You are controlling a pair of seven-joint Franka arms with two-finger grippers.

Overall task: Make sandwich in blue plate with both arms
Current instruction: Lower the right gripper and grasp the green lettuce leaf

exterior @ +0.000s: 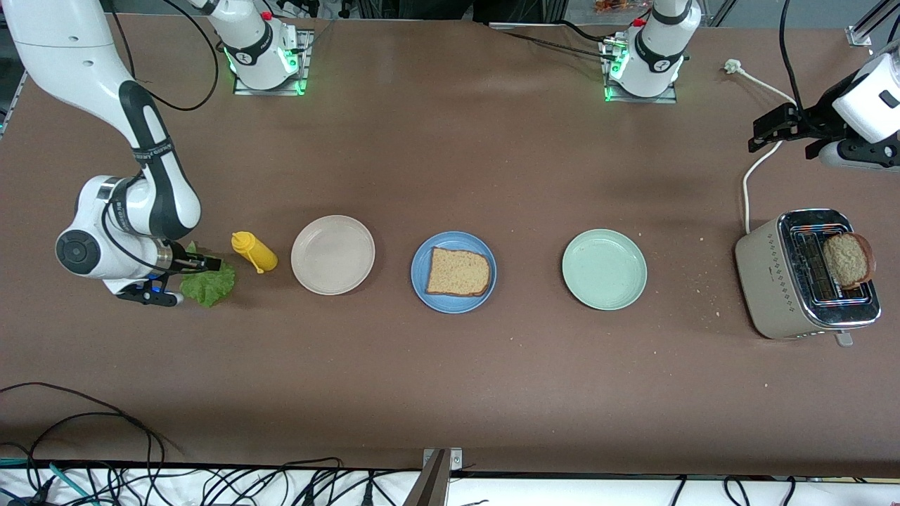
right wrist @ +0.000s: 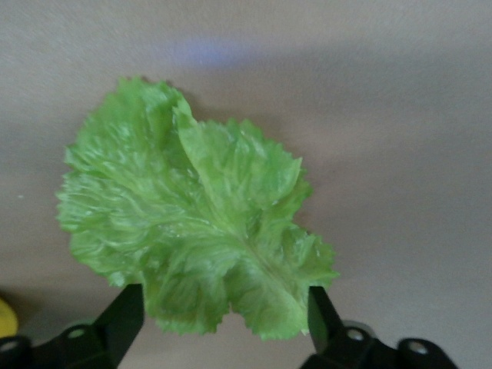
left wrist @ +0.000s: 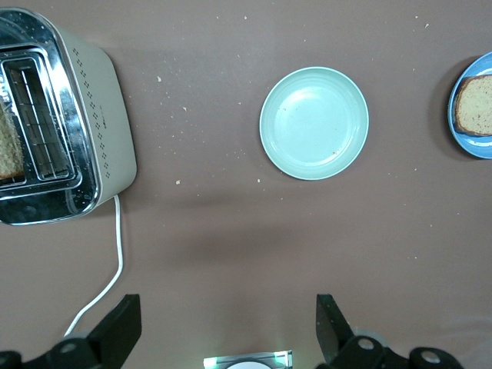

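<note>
Two claws to watch, and mine on the right arm is the busy one; the right claw (exterior: 184, 280) is down at the lettuce leaf (exterior: 209, 281), fingers spread wide, one on each side of the leaf's stem end, nothing pinched yet; in the right wrist view the right claw (right wrist: 223, 319) straddles the narrow end of the lettuce leaf (right wrist: 192, 238), and the leaf's long axis runs slantwise from by the right-hand finger to the upper left, but as I judge it a plain squeeze should catch it. Just beside the leaf lies a yellow bottle (exterior: 254, 252) on its side, then the beige plate (exterior: 332, 254), bare; next along the bench (exterior: 450, 379) is the blue plate (exterior: 453, 271) with one bread slice (exterior: 458, 272) flat in it, so the leaf has to travel over the bottle and the beige plate toward the left arm's end; the right arm is clearly the nearer one for that carry. Past the blue plate sits the green plate (exterior: 604, 269), bare, then the toaster (exterior: 806, 275) with the second bread slice (exterior: 849, 259) poking out of its slot. My left claw (exterior: 791, 133) waits up in the air over the toaster's cord, fingers wide apart, holding nothing.
</note>
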